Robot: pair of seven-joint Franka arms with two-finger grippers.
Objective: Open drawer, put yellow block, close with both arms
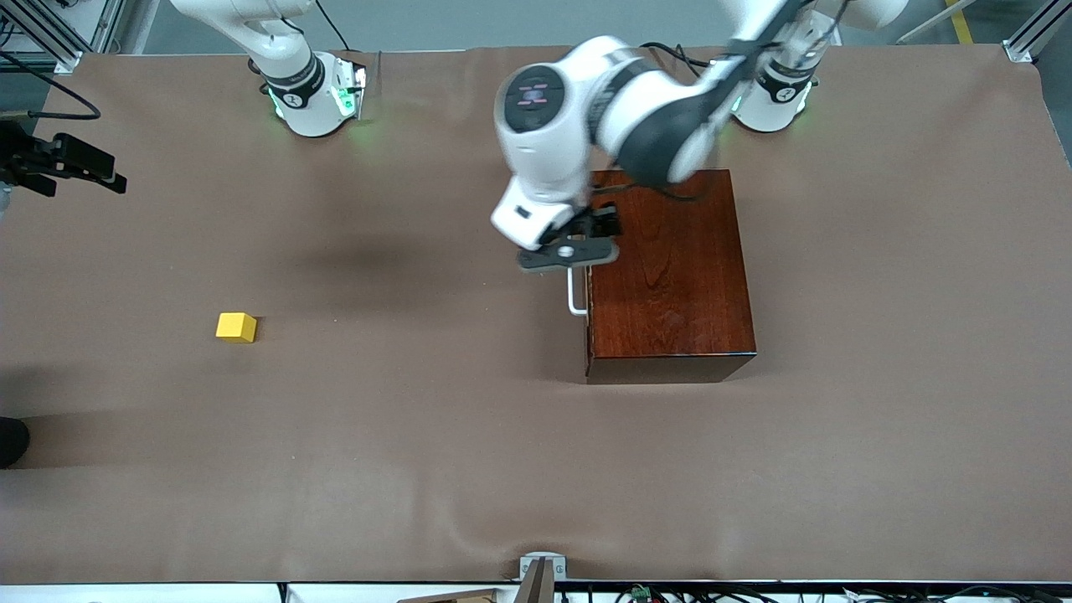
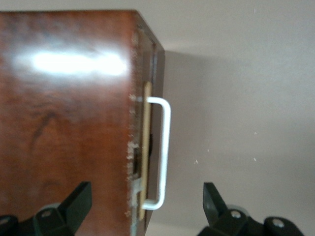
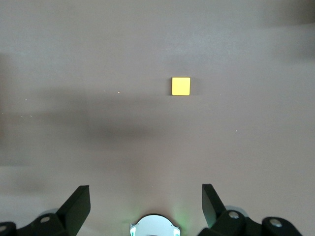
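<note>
Your drawer (image 1: pixel 588 289) sits shut in the mahogany box (image 1: pixel 670 276), which stands toward the left arm's end of the table; the drawer front faces the right arm's end, its white handle (image 1: pixel 575 295) sticking out. The yellow block (image 1: pixel 236 327) lies alone on the cloth toward the right arm's end, well apart from the box and a bit nearer the front camera than the handle.

Your left gripper (image 1: pixel 578 243) hangs over the box's front top edge and the handle, fingers spread; in the left wrist view one finger (image 2: pixel 78 199) is over the box top, the other over bare cloth, the handle between them, nothing gripped. Your right gripper (image 3: pixel 146 201) is up in the air over the table, fingers spread wide, the block in its view well apart from it. That arm waits.

The table (image 1: pixel 419 435) is covered in brown cloth, wrinkled near the front edge. Grey floor and metal frame pieces show past the bases.

The left arm's wrist hides the upper end of the handle in the front view. The right arm is cut off at the frame top.
</note>
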